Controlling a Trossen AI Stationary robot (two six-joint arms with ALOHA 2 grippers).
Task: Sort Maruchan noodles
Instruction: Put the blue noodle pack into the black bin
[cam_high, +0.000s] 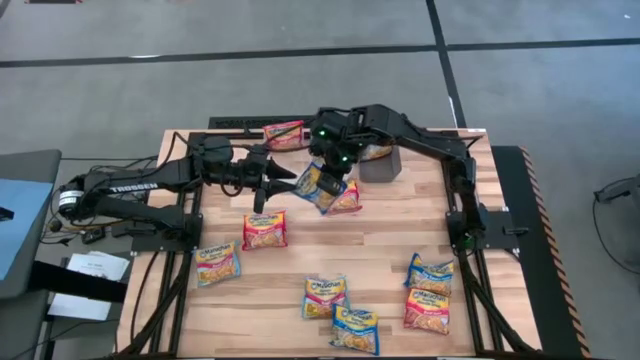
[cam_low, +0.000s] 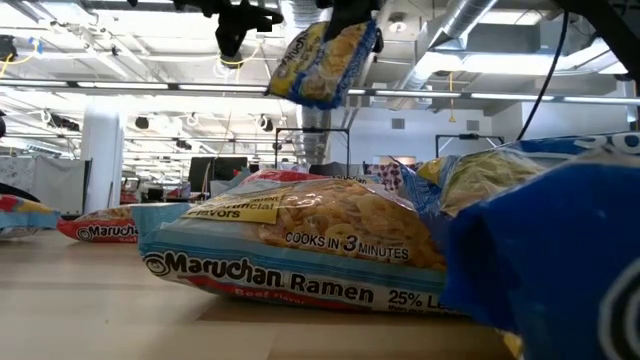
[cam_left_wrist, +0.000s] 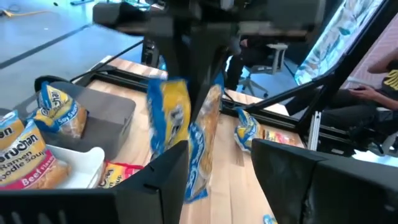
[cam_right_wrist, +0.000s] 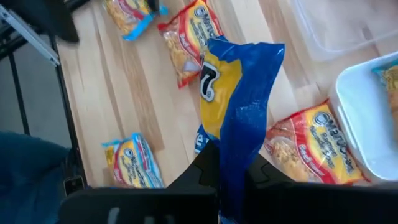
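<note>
A blue-banded Maruchan packet (cam_high: 320, 187) hangs in the air over the table's far middle, also seen in the low view (cam_low: 322, 60). My right gripper (cam_high: 331, 163) is above it and shut on it. My left gripper (cam_high: 282, 180) is open and level, just left of the packet, with a small gap showing. In the left wrist view the packet (cam_left_wrist: 180, 134) hangs ahead of my open left gripper (cam_left_wrist: 217, 149). A red packet (cam_high: 348, 199) lies flat on the table below it. Several more packets (cam_high: 265, 230) lie flat across the near half. My right gripper holds the blue packet by its upper end (cam_right_wrist: 231, 168), pinched between the two fingers. The fingers come from above, pointing down. The packet is lifted clear of the table and hangs tilted below the fingers (cam_low: 345, 18).
A dark-grey bin (cam_high: 381, 165) stands at the far side beside the right arm. A white bin (cam_left_wrist: 81, 163) with packets sits next to the grey bin (cam_left_wrist: 106, 115). A red packet (cam_high: 285, 133) lies at the far edge. Packets lie at the near right (cam_high: 428, 290) and near middle (cam_high: 340, 312).
</note>
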